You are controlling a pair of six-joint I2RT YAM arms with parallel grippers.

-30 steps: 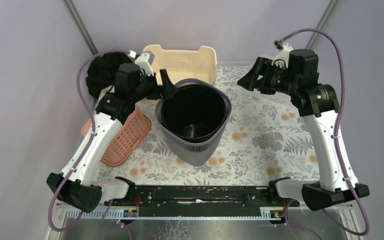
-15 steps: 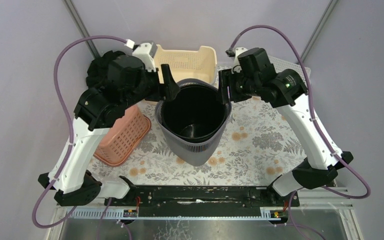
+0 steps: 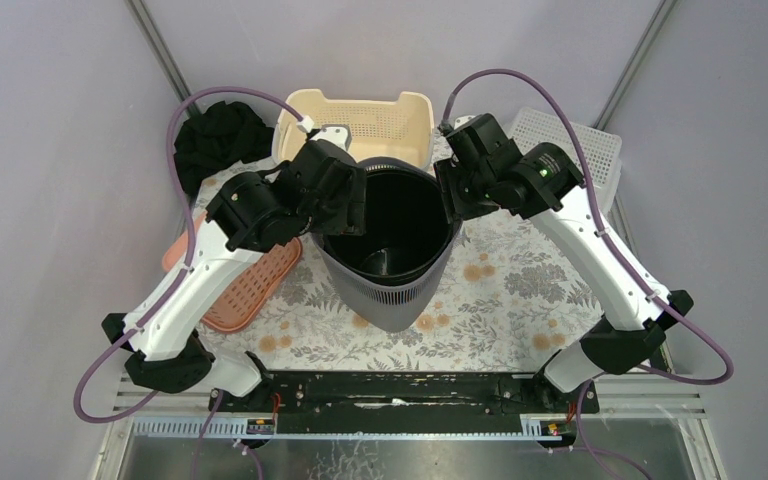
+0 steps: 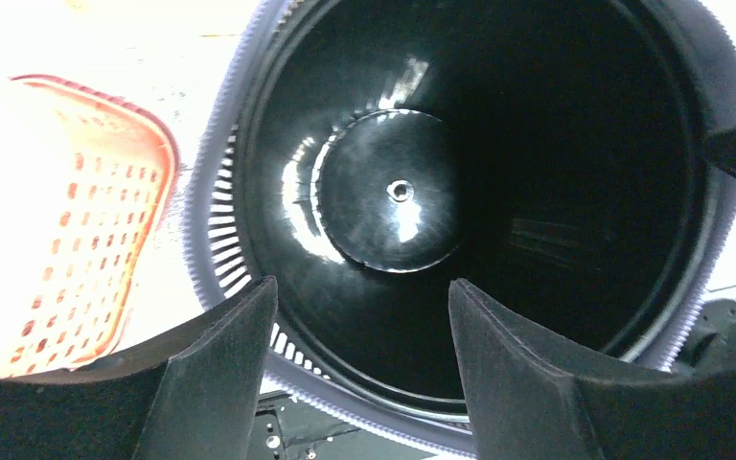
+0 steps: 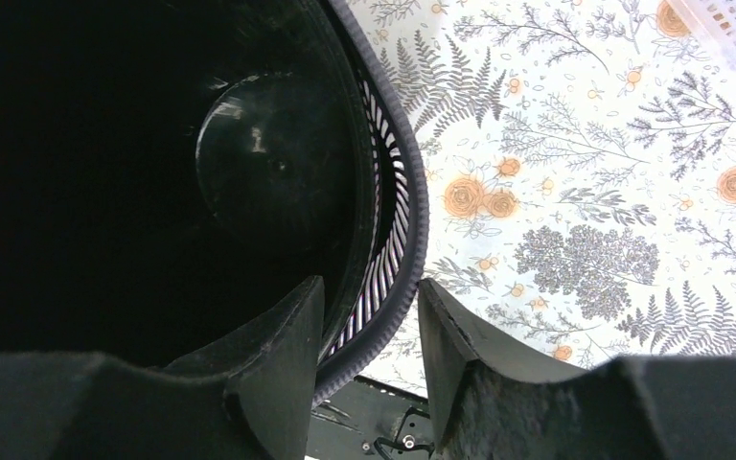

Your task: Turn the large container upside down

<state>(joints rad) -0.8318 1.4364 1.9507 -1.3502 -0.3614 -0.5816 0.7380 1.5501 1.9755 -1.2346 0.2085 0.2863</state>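
Note:
The large container (image 3: 390,290), a grey slotted bin with a glossy black inside, stands upright with its mouth up in the middle of the table. My left gripper (image 3: 345,200) hangs over its left rim, jaws open. In the left wrist view the gripper (image 4: 361,283) looks down into the container (image 4: 402,192), and the rim runs between the two fingers. My right gripper (image 3: 452,195) is at the right rim. In the right wrist view that gripper (image 5: 370,283) straddles the container's (image 5: 268,163) rim, one finger inside and one outside, still open.
A cream basket (image 3: 365,115) stands right behind the container. An orange basket (image 3: 245,285) lies to its left under the left arm. A white basket (image 3: 570,135) sits at the back right, and a black cloth (image 3: 215,140) at the back left. A floral cloth (image 3: 530,280) covers the table.
The right arm has swung in from the right to the container's right rim. The left gripper has moved over the left rim. Both pairs of jaws have narrowed.

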